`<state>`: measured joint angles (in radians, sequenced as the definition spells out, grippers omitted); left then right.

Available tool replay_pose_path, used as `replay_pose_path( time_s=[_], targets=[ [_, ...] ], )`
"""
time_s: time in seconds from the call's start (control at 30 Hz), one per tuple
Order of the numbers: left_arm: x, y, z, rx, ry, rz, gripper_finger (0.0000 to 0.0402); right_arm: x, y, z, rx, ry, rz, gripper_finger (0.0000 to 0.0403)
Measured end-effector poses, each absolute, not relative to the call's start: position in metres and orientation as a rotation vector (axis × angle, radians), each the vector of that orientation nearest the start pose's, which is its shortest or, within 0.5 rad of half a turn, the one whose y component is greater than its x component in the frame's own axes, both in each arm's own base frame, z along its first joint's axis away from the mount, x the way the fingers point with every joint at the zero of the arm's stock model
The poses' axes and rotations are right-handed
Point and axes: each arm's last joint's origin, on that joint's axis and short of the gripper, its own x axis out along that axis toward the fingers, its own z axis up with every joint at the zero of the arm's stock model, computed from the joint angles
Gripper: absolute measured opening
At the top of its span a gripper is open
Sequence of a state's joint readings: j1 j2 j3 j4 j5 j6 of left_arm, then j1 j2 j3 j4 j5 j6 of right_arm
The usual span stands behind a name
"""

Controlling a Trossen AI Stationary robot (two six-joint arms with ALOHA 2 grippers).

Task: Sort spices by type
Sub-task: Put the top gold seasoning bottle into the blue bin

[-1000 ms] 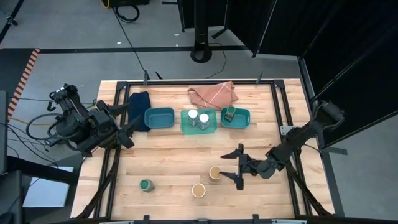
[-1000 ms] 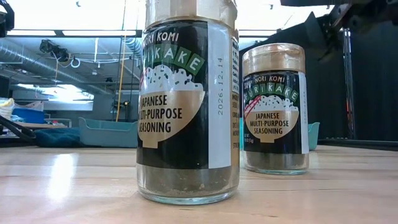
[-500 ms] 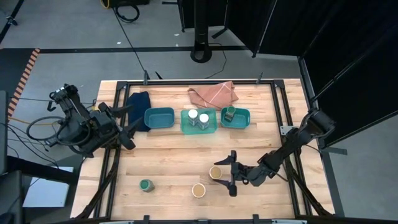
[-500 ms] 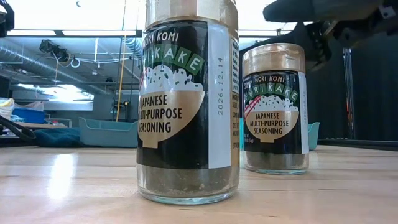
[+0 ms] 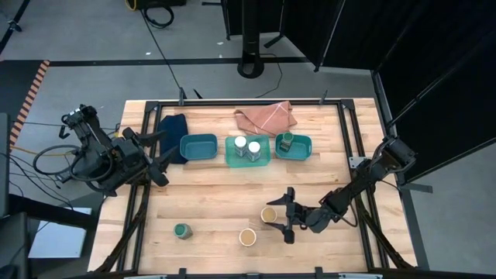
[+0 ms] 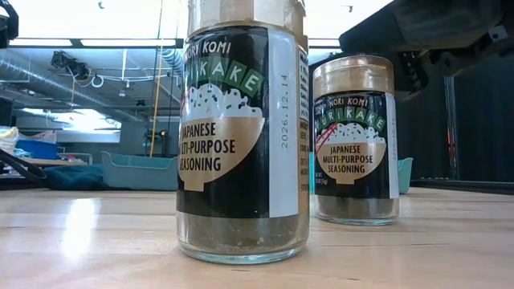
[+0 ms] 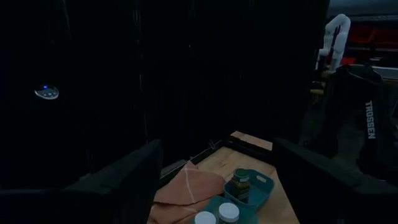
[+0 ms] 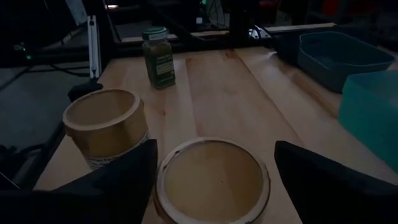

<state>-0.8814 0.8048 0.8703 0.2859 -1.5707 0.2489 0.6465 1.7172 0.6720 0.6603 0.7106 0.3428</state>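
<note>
Two tan-lidded furikake jars stand upright on the wood near the front: one point(image 5: 268, 215) point(image 8: 213, 180) and another point(image 5: 247, 236) point(image 8: 102, 124) nearer the edge. My right gripper point(image 5: 279, 216) point(image 8: 214, 186) is open and low, with a finger on either side of the first jar's lid and a gap showing on one side. A green-lidded jar point(image 5: 181, 230) stands front-left. Two white-lidded jars point(image 5: 247, 146) sit in the middle tray, and a green-lidded jar point(image 5: 287, 139) in the right tray. My left gripper point(image 5: 157, 159) point(image 7: 214, 183) waits open at the table's left edge.
Three teal trays line the far half: the left tray point(image 5: 198, 146) holds nothing, then the middle tray point(image 5: 232, 159) and the right tray point(image 5: 304, 151). A dark blue cloth point(image 5: 174, 126) lies to their left and a salmon cloth point(image 5: 266, 116) behind them. Bare wood spans the middle of the table.
My right gripper has moved toward the table's left, low over the wood, up to the tan-lidded jar; its open fingers now stand on either side of the jar. The jars have not moved.
</note>
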Motion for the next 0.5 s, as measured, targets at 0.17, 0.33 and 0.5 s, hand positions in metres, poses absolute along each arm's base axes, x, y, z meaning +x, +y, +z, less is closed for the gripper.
replay_pose_path(
  time_s=[0.17,0.33,0.5],
  targets=[
    [0.1121,-0.0905,0.3929,-0.097,-0.035,0.689,0.0308,0.2645,0.1744,0.1485,0.099,0.29,-0.117,0.0332],
    [0.1121,-0.0905,0.3929,-0.097,-0.035,0.689,0.0308,0.2644,0.1745,0.1484,0.106,0.291,-0.116,0.033],
    [0.1121,-0.0905,0.3929,-0.097,-0.035,0.689,0.0308,0.2651,0.175,0.1504,0.138,0.272,-0.113,0.0327]
  ],
)
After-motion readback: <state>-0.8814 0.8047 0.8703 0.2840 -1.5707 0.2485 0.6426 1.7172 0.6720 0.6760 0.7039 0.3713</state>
